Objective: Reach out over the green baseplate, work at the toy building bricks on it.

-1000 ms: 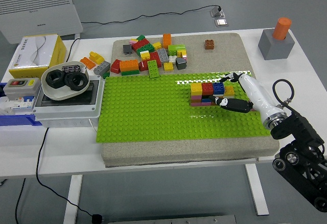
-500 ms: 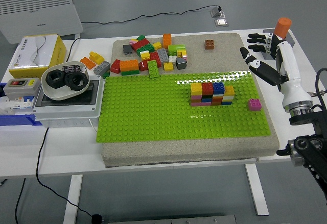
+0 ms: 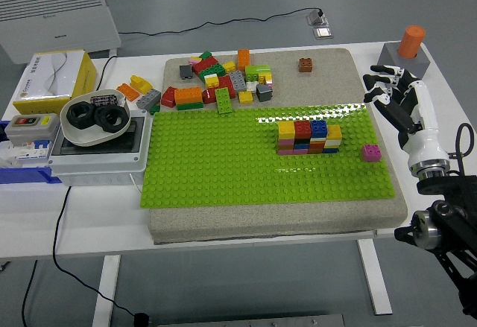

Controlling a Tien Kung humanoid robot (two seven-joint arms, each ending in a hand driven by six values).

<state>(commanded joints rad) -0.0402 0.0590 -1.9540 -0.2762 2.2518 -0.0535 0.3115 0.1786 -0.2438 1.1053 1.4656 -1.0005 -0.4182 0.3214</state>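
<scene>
Looking down from the head view, the white table (image 3: 223, 237) carries a grey mat (image 3: 335, 66) with the green baseplate (image 3: 223, 170) laid on its near part. Far of the baseplate, on the mat, lies a loose heap of bricks (image 3: 220, 81) in mixed colours, and a lone brown brick (image 3: 305, 65) sits apart to its right. At the table's left stand a yellow box (image 3: 52, 81), a bowl with black rings (image 3: 95, 117) on a white-and-grey unit, and a grey switch box (image 3: 31, 128). A grey block with an orange cylinder (image 3: 406, 57) stands at the far right corner, just beyond the hand.

On the baseplate's right half stands a small built wall of stacked bricks (image 3: 308, 138), topped yellow, red, blue and yellow. A single pink brick (image 3: 370, 152) sits near the baseplate's right edge, apart from the wall.

The right hand (image 3: 399, 100) hangs off the baseplate's right side, above the mat's edge, fingers (image 3: 380, 92) partly curled, holding nothing. The pink brick lies near and left of it, untouched; the wall lies further left. Nothing stands between hand and bricks.
</scene>
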